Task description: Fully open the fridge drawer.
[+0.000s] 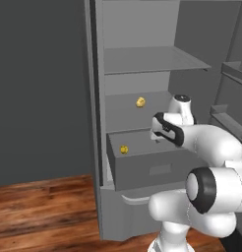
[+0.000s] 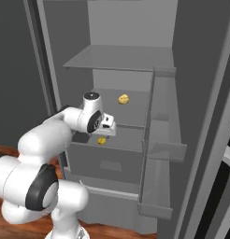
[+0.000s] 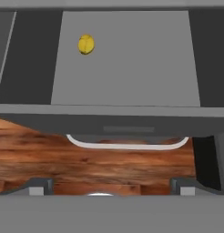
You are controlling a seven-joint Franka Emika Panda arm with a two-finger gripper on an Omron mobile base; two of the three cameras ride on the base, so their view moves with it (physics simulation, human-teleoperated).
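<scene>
Drawer: the wide plain grey box-shaped fridge drawer (image 1: 147, 170) sits pulled part-way out of the open fridge, below the thin flat grey shelves (image 1: 152, 60), its flat front panel showing a small recessed rectangular handle (image 1: 160, 170).
Inside the drawer: one small yellow rounded item (image 1: 124, 149) lies on the drawer floor near its left side, there it is again from above in the hand view (image 3: 86, 44).
Shelf above: a second small yellow rounded item (image 1: 140, 102) rests on the shelf just over the drawer.
Gripper: the white arm's two-finger gripper (image 2: 109, 127) hovers over the drawer's front edge, looking straight down into it.
Jaws: the finger tips (image 3: 39, 186) stand far apart at the bottom corners of the hand view, spread wide, nothing between them.
Below: a grey panel with a pale curved handle (image 1: 135, 199) sits under the drawer, with brown wooden plank floor (image 1: 44, 206) in front.
</scene>
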